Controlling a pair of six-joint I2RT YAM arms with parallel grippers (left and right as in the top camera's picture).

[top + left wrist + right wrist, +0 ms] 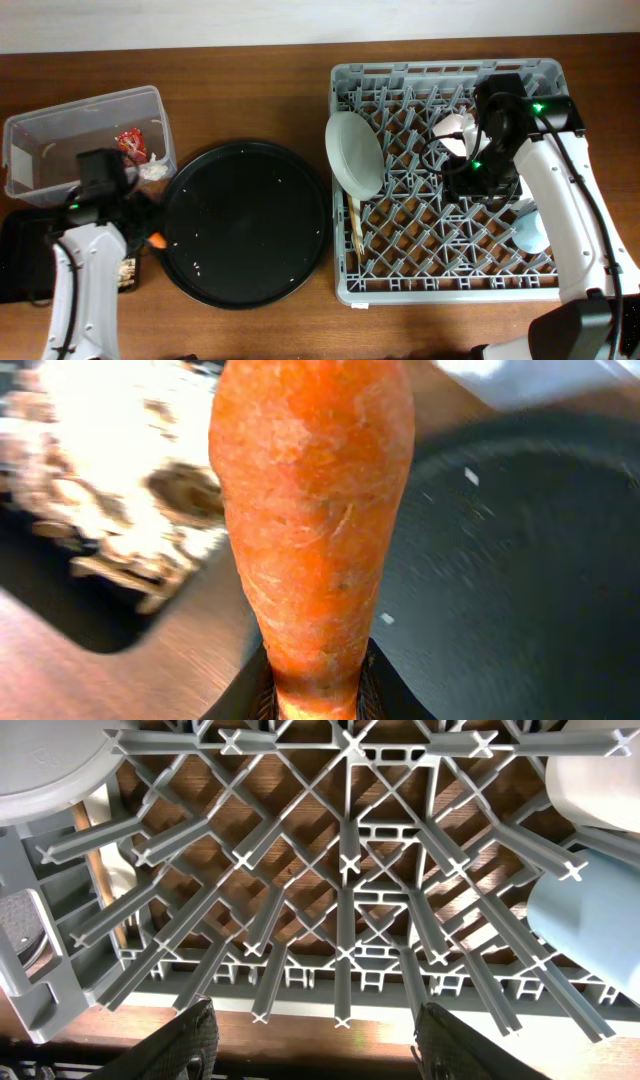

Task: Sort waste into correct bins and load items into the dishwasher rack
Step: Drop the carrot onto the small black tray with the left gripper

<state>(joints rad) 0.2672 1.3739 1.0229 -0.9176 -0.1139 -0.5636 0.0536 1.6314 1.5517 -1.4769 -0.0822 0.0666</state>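
carrot [312,530] endwise in l tool [316,695]

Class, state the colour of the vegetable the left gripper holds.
Orange. The carrot shows best in the left wrist view.

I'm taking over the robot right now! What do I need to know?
Left gripper: shut on the carrot, beside the flat black tray holding the food scraps.
Right gripper: open, empty, over the dishwasher rack.
Done: red wrapper in the clear tub, white scrap at its corner; plate, chopsticks, a white cup and the light blue cup in the rack.
Left: bin the carrot, probably with the food scraps. I cannot spot the fork or the other white cup.
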